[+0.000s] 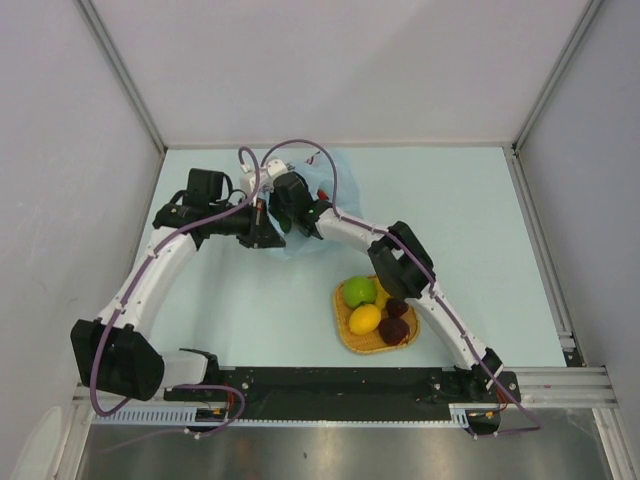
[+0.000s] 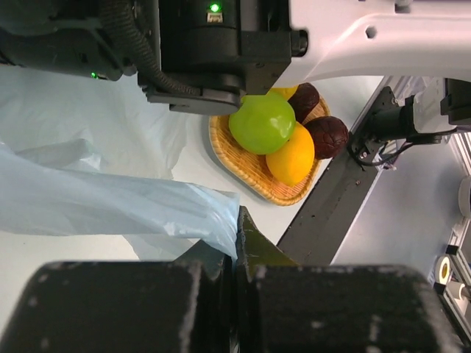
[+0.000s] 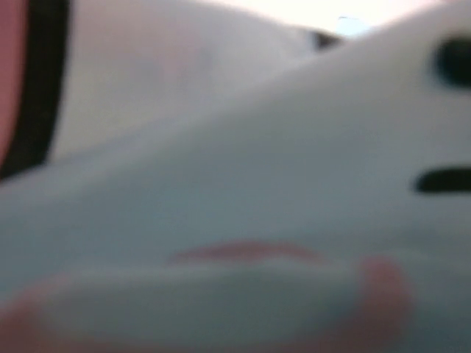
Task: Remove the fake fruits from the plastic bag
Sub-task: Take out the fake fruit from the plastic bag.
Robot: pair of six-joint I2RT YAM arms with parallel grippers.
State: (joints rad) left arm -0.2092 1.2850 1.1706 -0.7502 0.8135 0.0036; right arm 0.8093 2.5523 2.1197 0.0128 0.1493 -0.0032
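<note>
The left arm's white shell fills my right wrist view, all blur, so I can't tell the right gripper's (image 1: 292,208) state. Left gripper (image 2: 237,246) is clamped on the bag's edge at far centre. Green fruit (image 2: 263,121), lemon (image 2: 293,154) and dark red fruit (image 2: 327,136) sit in the tray (image 2: 228,158), near-right of the bag, beside the right arm. Whatever's inside the bag is hidden.

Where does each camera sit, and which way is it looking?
Top external: above and behind the bases, looking down; left arm, right arm show.
Left wrist: looks past its own fingers and the plastic bag to the tray; right arm overhead.
Right wrist: close to the left arm, all blur.
Shared: tray, in top and left.
</note>
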